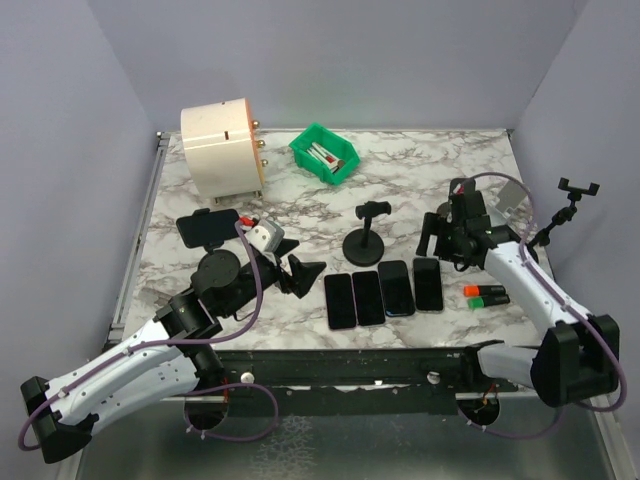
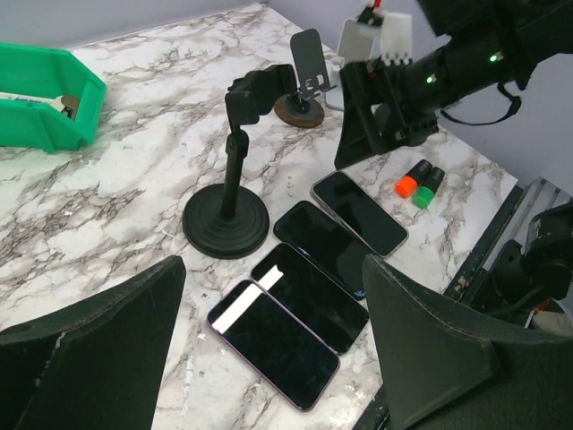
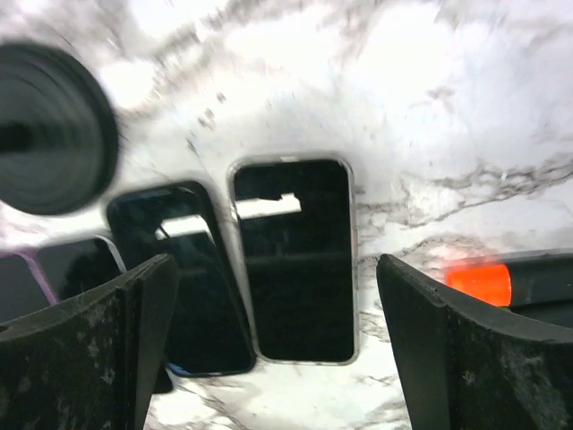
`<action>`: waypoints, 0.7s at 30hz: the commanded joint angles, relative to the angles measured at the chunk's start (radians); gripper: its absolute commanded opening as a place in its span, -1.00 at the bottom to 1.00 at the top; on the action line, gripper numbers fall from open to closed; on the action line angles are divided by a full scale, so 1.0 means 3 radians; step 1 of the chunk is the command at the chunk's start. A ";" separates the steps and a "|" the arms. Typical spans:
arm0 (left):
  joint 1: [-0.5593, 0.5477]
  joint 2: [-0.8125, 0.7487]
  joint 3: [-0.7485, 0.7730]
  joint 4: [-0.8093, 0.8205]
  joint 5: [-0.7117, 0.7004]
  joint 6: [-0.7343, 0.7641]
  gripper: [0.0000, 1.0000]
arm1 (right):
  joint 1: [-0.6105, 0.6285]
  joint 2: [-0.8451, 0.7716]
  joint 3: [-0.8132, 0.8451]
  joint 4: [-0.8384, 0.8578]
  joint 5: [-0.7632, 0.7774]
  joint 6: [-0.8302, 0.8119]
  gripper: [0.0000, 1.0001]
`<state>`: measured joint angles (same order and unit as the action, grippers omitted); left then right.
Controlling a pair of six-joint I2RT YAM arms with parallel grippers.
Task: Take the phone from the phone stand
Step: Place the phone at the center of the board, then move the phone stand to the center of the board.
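1. My right gripper (image 3: 277,287): jaws spread wide, gripping nothing, above the phone (image 3: 295,260).
2. That phone lies flat, rightmost in a row of four by the worktop (image 1: 420,170) near edge, in front of the black phone stand (image 1: 364,240).
3. My left gripper (image 2: 273,313): jaws apart, empty.
4. Open marble runs behind the stand to the far edge.
5. Only the top view shows a second phone (image 1: 208,228), clamped near the left edge.
6. Markers (image 1: 485,294) lie toward the right edge.

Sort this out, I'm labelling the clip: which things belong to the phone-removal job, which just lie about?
Job: mounted phone, left stand, empty stand, row of four phones.
Lying about: green bin, two highlighters, beige drum.
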<state>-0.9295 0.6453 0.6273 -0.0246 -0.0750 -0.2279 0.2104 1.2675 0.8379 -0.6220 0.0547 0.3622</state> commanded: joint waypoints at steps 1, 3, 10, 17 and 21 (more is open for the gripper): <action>0.0015 -0.0008 0.0021 0.0011 0.0017 -0.0013 0.63 | -0.0051 -0.0345 0.0112 0.0173 0.0270 0.0316 0.87; 0.0015 -0.0015 0.0021 0.0002 -0.0006 -0.0009 0.63 | -0.0139 -0.0394 0.0033 0.0341 0.0158 0.0432 0.72; 0.0015 -0.0034 0.0020 -0.0005 -0.0057 0.0008 0.63 | -0.0675 -0.0477 -0.0549 0.1072 -0.0499 0.0810 0.31; 0.0015 0.0013 0.0017 -0.0005 -0.0037 0.0008 0.63 | -0.0823 -0.0276 -0.0855 0.1318 -0.0684 0.0746 0.29; 0.0015 0.0041 0.0027 -0.0015 -0.0047 0.0018 0.63 | -0.0838 -0.0200 -0.0948 0.1394 -0.0700 0.0702 0.28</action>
<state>-0.9295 0.6495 0.6273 -0.0250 -0.0765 -0.2272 -0.0303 1.1870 0.5770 -0.2729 -0.1143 0.5789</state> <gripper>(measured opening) 0.814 0.646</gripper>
